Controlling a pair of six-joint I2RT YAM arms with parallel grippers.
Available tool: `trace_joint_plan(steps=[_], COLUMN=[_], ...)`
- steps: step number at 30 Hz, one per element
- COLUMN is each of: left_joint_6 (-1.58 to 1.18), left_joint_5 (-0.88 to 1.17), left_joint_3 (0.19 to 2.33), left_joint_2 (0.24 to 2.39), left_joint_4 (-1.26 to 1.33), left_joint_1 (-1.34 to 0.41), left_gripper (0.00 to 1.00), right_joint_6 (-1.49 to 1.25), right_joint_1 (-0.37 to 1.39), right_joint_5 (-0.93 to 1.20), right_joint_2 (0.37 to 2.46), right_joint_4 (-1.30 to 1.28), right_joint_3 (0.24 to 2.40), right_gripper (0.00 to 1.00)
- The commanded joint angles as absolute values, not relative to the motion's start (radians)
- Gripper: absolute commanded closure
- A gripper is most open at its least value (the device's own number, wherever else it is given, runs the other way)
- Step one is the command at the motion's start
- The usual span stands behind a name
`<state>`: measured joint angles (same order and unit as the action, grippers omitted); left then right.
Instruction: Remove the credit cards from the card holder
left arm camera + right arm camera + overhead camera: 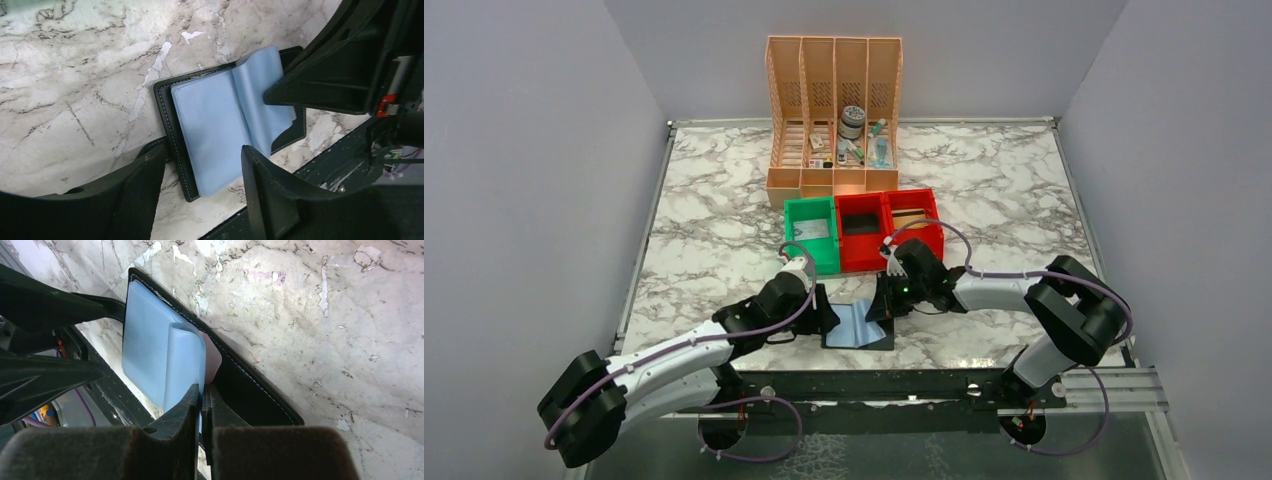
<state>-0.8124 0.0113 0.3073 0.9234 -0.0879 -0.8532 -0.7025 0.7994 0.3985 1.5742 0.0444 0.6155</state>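
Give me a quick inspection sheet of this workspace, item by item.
Surface: marble table, worn patches.
Job's things: card holder lies open near the front edge, blue leaves showing; pale pink edge behind the lifted leaf, perhaps a card.
Clutter: green bin, two red bins, orange file rack holding small items.
Hands: right hand pinches a blue leaf; left hand open, straddling the holder.
Cables: purple cables along both arms.
Surroundings: grey walls.

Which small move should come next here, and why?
Probably the right gripper, shut on a blue sleeve, should hold it still while the left one moves right, in to the sleeve, and closes: a pale card seems to show behind it, and the open left gripper straddles the card holder.
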Motion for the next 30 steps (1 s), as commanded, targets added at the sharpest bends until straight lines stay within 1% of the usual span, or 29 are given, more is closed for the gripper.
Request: trace_joint_plan(steps=[1, 5, 9, 12, 21, 23, 28, 30], left_joint_6=[-0.819, -0.826, -0.837, -0.840, -0.858, -0.856, -0.852, -0.850], left_joint_5=[-0.018, 0.001, 0.076, 0.052, -0.022, -0.046, -0.093, -0.105], left_joint_3=[0.343, 0.326, 0.293, 0.298, 0.314, 0.341, 0.371, 0.380], left_joint_2=[0.862, 0.877, 0.927, 0.975, 1.097, 1.112, 1.102, 1.096], left_joint_4=[-0.136, -0.084, 0.044, 0.049, 0.026, -0.015, -0.066, -0.085], left_joint_1=[-0.861, -0.863, -0.869, -0.880, -0.920, -0.940, -0.969, -0.970], left_gripper=[0.39, 0.41, 0.48, 0.50, 0.50, 0.50, 0.43, 0.41], right_joint_6=[-0.689, -0.692, -0.689, -0.687, -0.687, -0.689, -0.692, -0.691], right_joint_1=[0.807, 0.807, 0.807, 0.807, 0.806, 0.807, 0.807, 0.807], right_joint_5=[0.324, 0.314, 0.307, 0.302, 0.293, 0.295, 0.298, 0.298], right_joint_2=[1.564, 1.559, 1.554, 1.555, 1.574, 1.581, 1.593, 1.591], right_joint_4=[0.012, 0.007, 0.005, 0.004, 0.004, 0.006, 0.012, 0.011], right_joint_3=[0.579, 0.580, 0.584, 0.583, 0.577, 0.579, 0.581, 0.582], right_gripper=[0.94, 0.94, 0.94, 0.94, 0.94, 0.94, 0.94, 0.94])
